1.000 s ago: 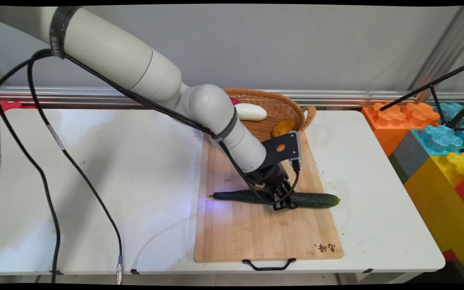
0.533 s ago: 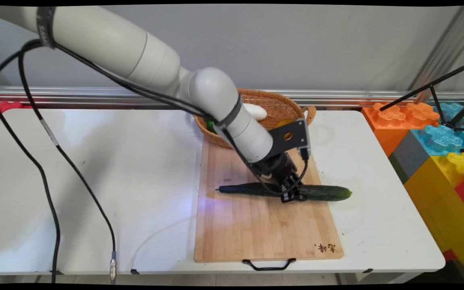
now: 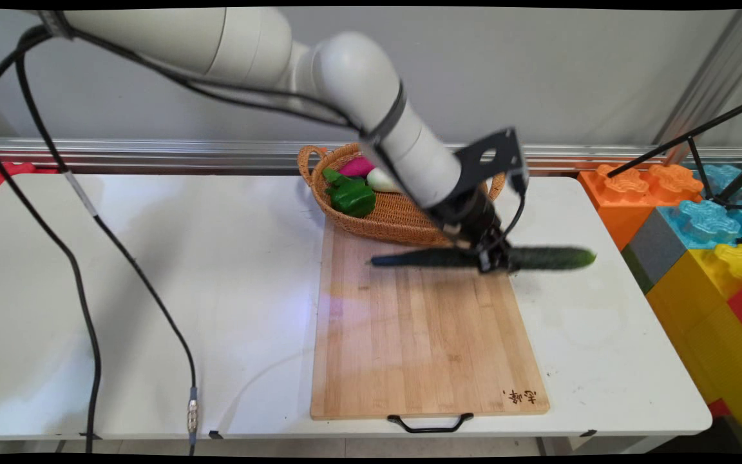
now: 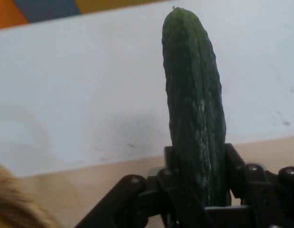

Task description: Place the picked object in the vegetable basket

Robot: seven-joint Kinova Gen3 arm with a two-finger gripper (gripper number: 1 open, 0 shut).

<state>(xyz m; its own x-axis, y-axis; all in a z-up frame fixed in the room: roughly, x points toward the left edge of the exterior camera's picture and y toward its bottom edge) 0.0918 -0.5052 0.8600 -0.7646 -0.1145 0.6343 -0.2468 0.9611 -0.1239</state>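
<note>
Black two-finger gripper is holding a long dark green cucumber in the air above the board's far right corner.

Nearest the camera, the pale wooden cutting board with a black handle is lying flat on the white table. Above its far edge the cucumber is hanging level and clear of the wood, its right end reaching out over the bare table beyond the board's right side. The gripper's fingers are pressing against both sides of the cucumber a little right of its middle. Just behind, the brown woven wicker basket is sitting at the board's far end, holding a green pepper, a pink vegetable and a white one. Farther right, beyond the table, big coloured toy blocks are standing stacked.
</note>
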